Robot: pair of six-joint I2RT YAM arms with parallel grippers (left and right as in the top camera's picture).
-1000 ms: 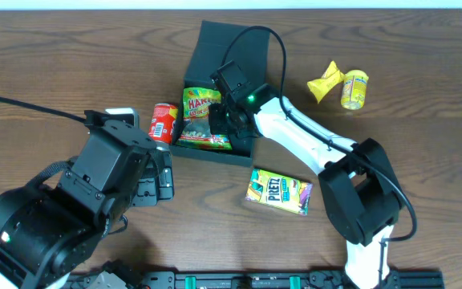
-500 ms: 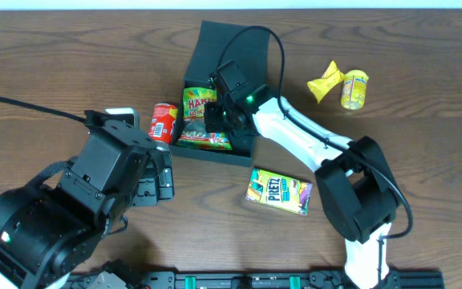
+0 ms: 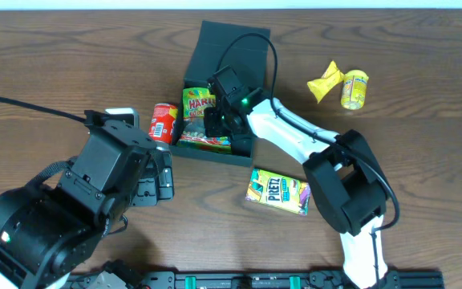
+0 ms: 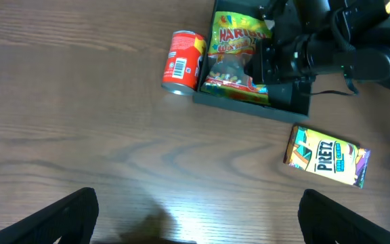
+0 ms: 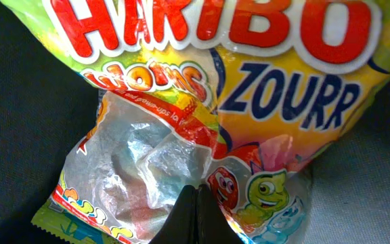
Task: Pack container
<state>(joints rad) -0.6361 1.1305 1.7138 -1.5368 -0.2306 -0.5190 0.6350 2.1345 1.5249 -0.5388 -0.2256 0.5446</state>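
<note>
From above, the container (image 3: 247,146) sits at upper centre of the desk (image 3: 70,64), its flap lid (image 3: 231,44) open toward the top edge. A Haribo bag (image 3: 200,112) lies inside it. A red can (image 3: 164,122) lies just beside its left wall. A Pretz box (image 3: 279,191) lies below it, and a yellow packet (image 3: 325,82) and small yellow can (image 3: 354,88) lie at upper right. The right arm (image 3: 295,136) reaches in from the lower right, with the right fingers (image 3: 215,122) over the bag. The left arm (image 3: 95,185) hangs at lower left.

In the left wrist view, the left fingers (image 4: 66,217) are spread wide above bare desk, and the container (image 4: 249,108) is at top centre.

In the right wrist view, the right fingers (image 5: 189,217) are closed tip to tip at the bag's (image 5: 215,88) clear window. I cannot tell whether they pinch any film.
</note>
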